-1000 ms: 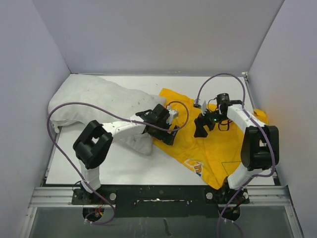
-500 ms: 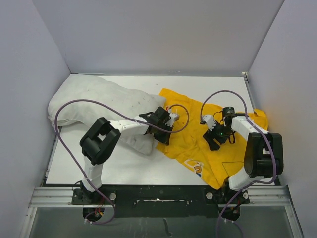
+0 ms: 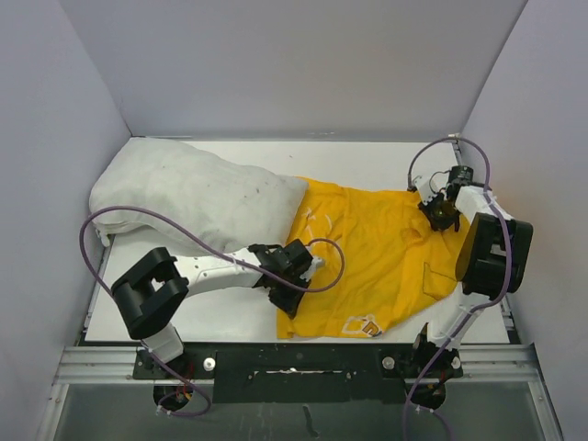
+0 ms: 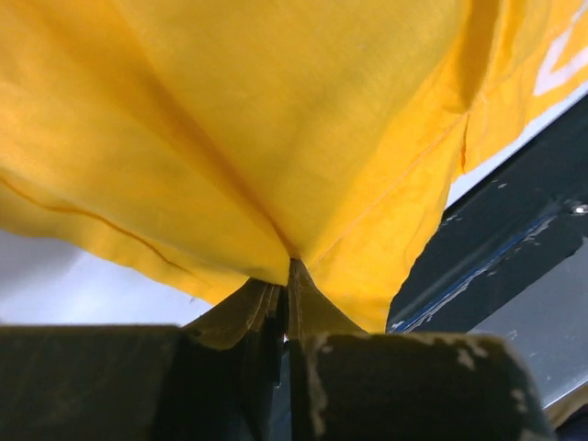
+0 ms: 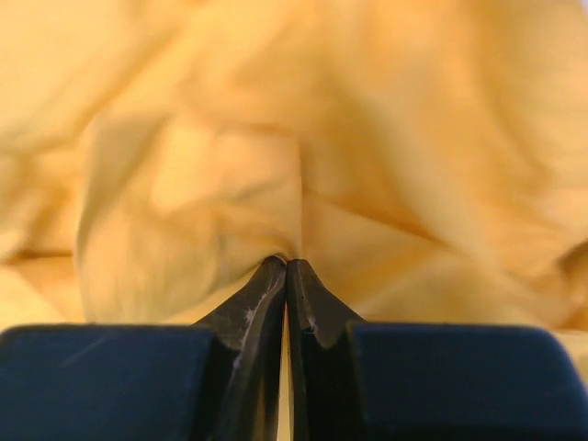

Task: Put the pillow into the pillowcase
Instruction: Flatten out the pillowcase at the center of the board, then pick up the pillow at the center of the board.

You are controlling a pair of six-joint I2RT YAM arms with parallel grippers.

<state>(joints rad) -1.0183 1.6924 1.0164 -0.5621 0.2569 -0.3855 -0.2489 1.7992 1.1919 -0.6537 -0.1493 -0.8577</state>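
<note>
- The left gripper (image 4: 289, 273) is pinched tight on a fold of the bright yellow printed fabric pillowcase (image 3: 377, 248), at its near left edge.
- The right gripper (image 5: 287, 266) is likewise clamped on yellow cloth, at the pillowcase's far right corner.
- The plump, wrinkled white fabric pillow (image 3: 184, 193) lies far left on the white table (image 3: 230, 308), its right end touching the pillowcase.

Two arms on show: the left arm (image 3: 216, 269) is white tubing broken up by chunky black joint housings, and the right arm (image 3: 478, 200) matches it. Purple cables (image 3: 85, 243) loop off each one. Up close, the left claw (image 4: 289, 285) has scuffed, chipped black fingers; the right claw (image 5: 287, 271) looks smooth and navy-dark.
</note>
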